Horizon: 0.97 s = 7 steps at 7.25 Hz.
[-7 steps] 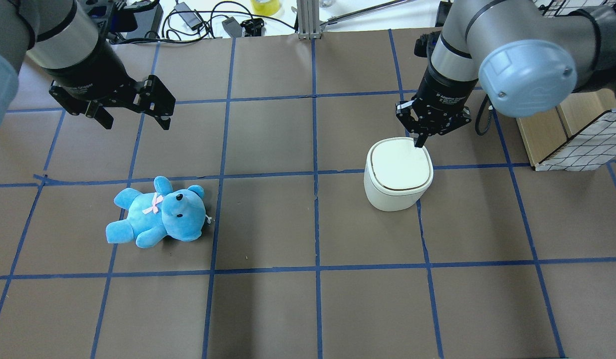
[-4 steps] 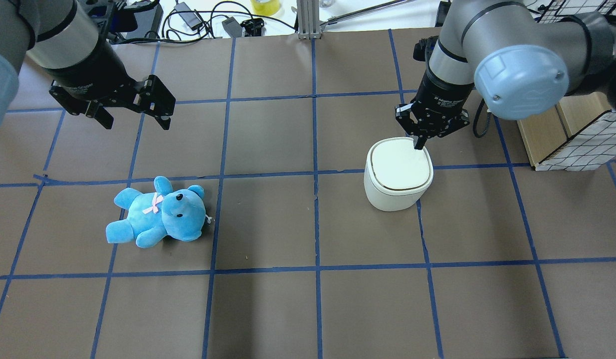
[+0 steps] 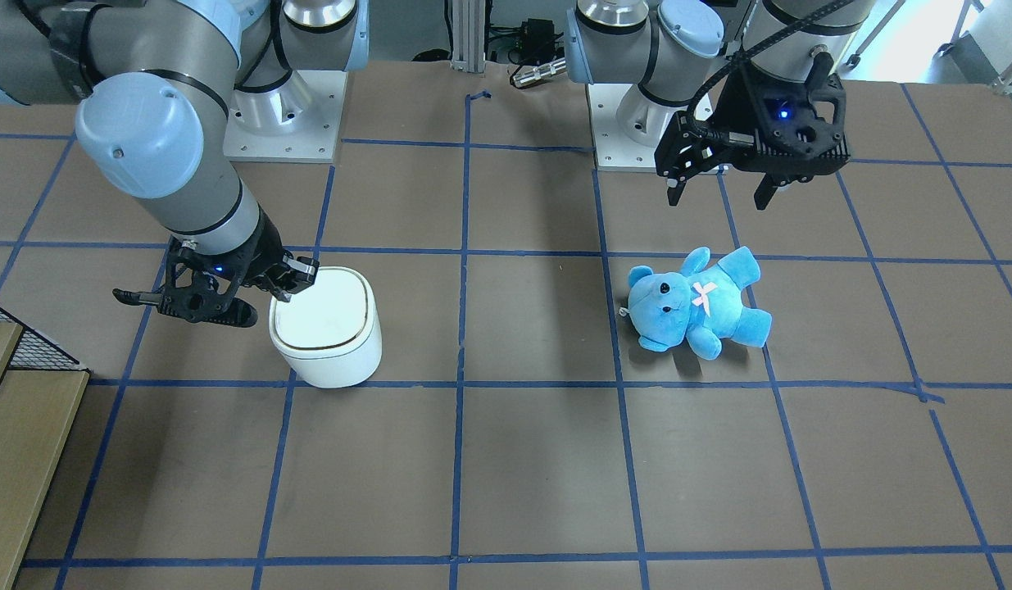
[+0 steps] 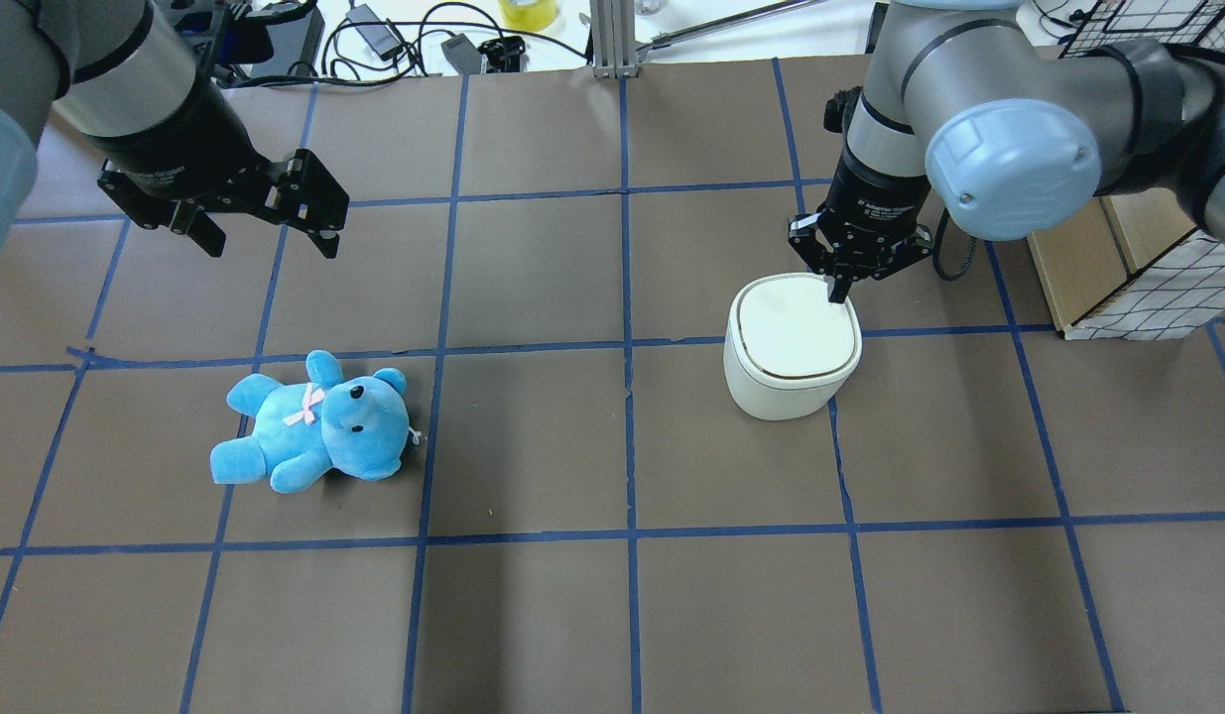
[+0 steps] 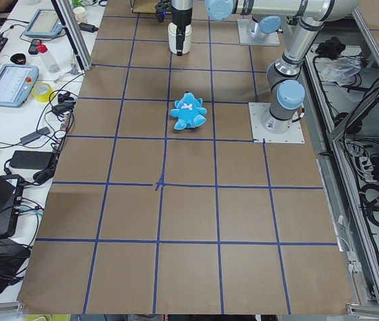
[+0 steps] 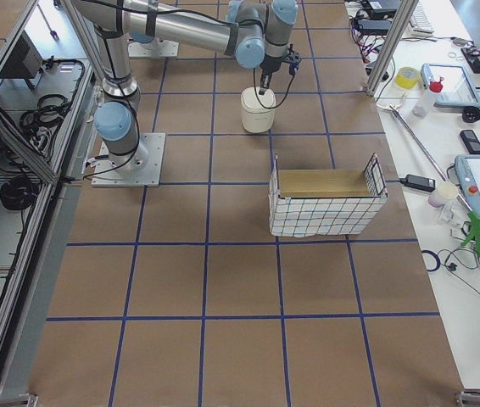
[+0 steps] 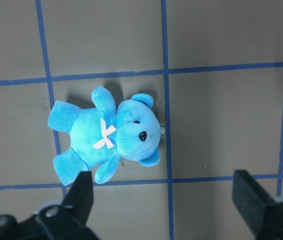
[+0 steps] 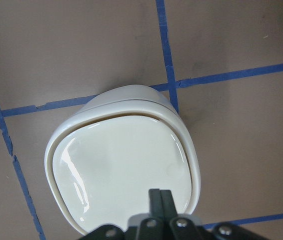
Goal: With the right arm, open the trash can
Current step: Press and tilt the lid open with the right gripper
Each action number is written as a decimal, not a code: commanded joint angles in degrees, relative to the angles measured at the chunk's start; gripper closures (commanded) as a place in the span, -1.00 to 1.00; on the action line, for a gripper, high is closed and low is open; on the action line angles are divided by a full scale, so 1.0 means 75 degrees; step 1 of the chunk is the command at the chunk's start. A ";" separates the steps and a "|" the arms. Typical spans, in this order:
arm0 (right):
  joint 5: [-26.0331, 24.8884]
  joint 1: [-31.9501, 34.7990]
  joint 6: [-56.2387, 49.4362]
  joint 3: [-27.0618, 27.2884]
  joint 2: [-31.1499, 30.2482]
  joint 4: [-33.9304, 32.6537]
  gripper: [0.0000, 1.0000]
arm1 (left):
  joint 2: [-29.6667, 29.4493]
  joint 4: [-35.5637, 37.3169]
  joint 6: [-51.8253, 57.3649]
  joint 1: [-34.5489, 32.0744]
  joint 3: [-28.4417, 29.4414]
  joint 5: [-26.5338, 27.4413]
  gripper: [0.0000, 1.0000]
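Table [image 4: 533, 615] carries trash can [image 4: 791, 342], teddy [image 4: 314, 424], seemingly basket [image 6: 325, 216].

Robotics lab, tape-gridded table [image 4: 533, 436], cable-cluttered benches [image 5: 5, 122]

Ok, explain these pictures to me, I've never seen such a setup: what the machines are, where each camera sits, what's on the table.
Two robot arms stand at a brown table. Two pictures look down on it, from behind the robot and from across the table; two look along it from each end; two come from cameras on the wrists. The right arm points its shut jaws down at the rim of the white trash can, whose lid lies flat, not yet opened; I cannot tell if the tip touches. The left arm hangs with jaws open, and its camera looks down on a blue teddy bear lying on the table. Nothing is held. A wire basket stands at the robot's right.
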 commanded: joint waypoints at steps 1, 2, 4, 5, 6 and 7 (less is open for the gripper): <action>0.0013 0.0022 0.0170 0.0002 0.0133 -0.0007 1.00 | 0.0000 -0.0003 0.0000 0.0000 0.0002 0.0000 -1.00; 0.0025 0.0034 0.0276 0.0002 0.0192 -0.0019 1.00 | 0.0000 -0.0003 0.0011 0.0000 0.0002 0.0000 -1.00; 0.0013 0.0046 0.0289 0.0002 0.0274 -0.0054 1.00 | 0.0000 -0.0003 0.0000 0.0000 0.0002 0.0000 -1.00; 0.0002 0.0046 0.0277 0.0002 0.0379 -0.0205 1.00 | 0.0000 -0.0003 0.0000 0.0000 0.0002 0.0000 -1.00; 0.0002 0.0046 0.0289 0.0002 0.0473 -0.0253 1.00 | 0.0000 -0.0003 0.0011 0.0011 0.0002 0.0000 -1.00; 0.0002 0.0046 0.0289 0.0002 0.0486 -0.0265 1.00 | 0.0000 -0.0003 0.0000 0.0000 0.0002 0.0000 -1.00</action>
